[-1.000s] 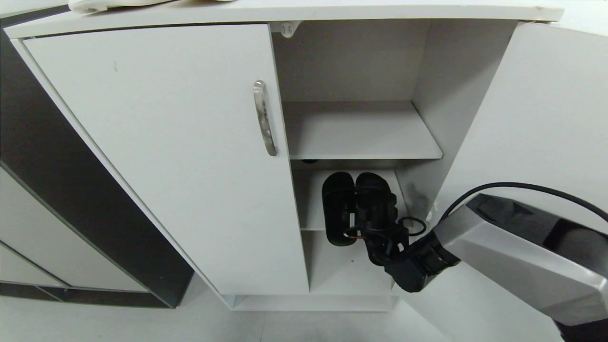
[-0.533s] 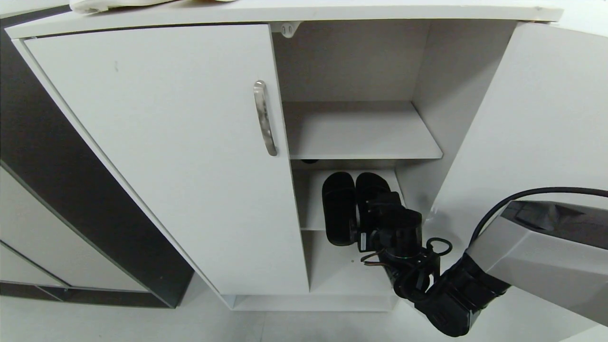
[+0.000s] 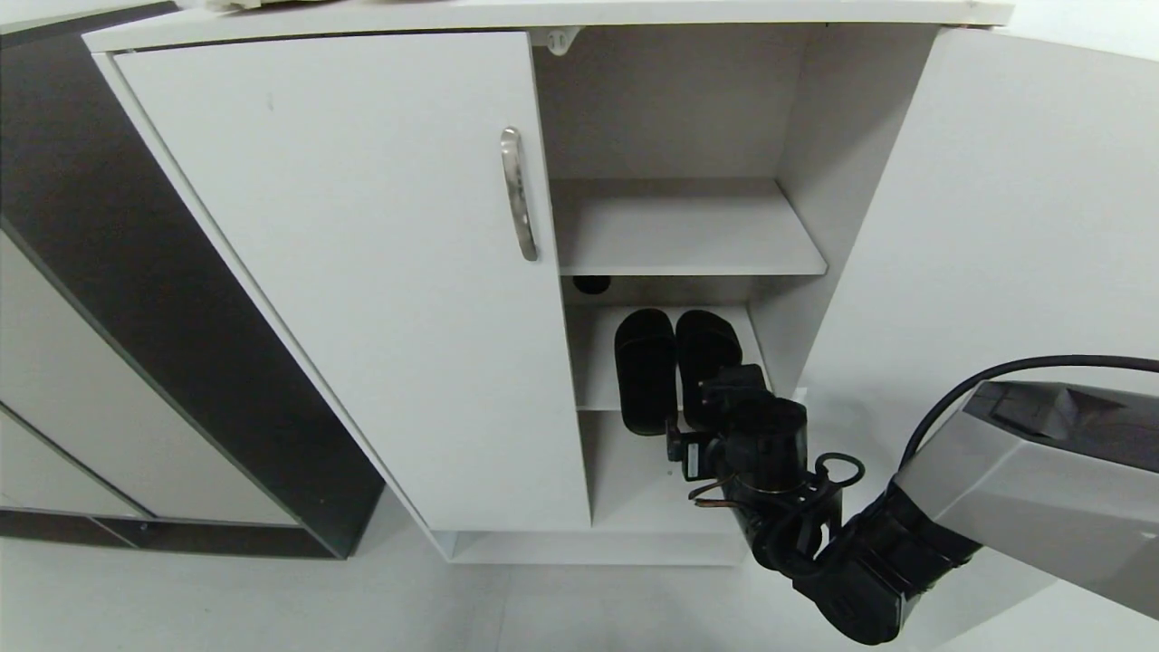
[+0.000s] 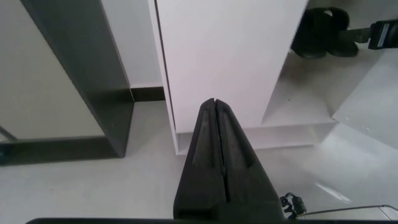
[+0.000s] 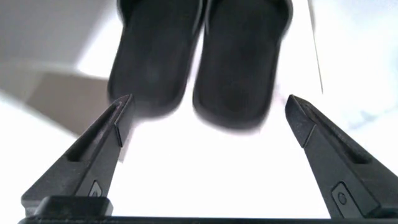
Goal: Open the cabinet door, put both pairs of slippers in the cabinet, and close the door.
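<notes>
Slippers (image 3: pixel 647 367), a black pair, lay on the cabinet's middle shelf (image 3: pixel 593 358), lower centre of the head view, heels overhanging its edge. Right gripper (image 5: pixel 208 106) fingers stood wide apart flanking the heels; backing straight out should avoid snagging them. Left gripper (image 4: pixel 214 102) fingers were pressed together

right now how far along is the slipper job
Done: the right door stands open and one black pair of slippers lies on the middle shelf. In hand: nothing; the right gripper is just in front of that pair, fingers open. Left: the second pair, then closing the door.
</notes>
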### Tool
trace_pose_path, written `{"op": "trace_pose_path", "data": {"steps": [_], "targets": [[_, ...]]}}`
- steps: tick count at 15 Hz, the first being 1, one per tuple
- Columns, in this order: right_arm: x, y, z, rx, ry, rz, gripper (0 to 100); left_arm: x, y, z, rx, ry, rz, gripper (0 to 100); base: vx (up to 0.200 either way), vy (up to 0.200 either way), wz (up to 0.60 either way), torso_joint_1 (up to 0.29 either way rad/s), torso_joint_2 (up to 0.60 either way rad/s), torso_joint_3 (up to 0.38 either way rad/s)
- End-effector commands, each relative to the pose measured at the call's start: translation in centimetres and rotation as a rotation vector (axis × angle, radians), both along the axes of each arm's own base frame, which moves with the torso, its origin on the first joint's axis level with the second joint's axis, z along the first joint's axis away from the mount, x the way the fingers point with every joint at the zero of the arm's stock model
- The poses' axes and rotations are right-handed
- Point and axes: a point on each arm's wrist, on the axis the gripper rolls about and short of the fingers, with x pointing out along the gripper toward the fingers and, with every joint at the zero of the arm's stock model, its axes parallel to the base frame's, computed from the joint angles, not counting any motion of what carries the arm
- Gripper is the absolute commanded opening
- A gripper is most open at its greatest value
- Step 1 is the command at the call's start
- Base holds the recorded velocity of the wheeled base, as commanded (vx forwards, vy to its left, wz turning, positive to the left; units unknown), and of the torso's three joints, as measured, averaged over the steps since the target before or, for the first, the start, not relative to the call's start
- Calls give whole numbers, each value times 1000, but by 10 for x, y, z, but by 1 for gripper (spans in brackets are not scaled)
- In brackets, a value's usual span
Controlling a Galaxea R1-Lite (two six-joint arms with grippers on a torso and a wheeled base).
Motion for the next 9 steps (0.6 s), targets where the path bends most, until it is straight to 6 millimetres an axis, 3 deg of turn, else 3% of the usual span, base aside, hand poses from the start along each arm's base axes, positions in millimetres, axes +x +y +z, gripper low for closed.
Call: {"op": "trace_pose_path", "data": {"steps": [1, 3, 9], "targets": [[0, 0, -1, 0, 1, 0, 100, 0, 0, 1, 0, -1, 0, 0, -200, 0, 0, 2, -2, 7], [1, 0, -1, -2, 2, -1, 100, 0, 0, 1, 0, -1, 0, 0, -200, 0, 0, 7, 5, 2], [1, 0, -5, -9, 8, -7, 100, 0, 0, 1, -1, 0, 3, 0, 0, 0, 0, 0, 0, 0]]}}
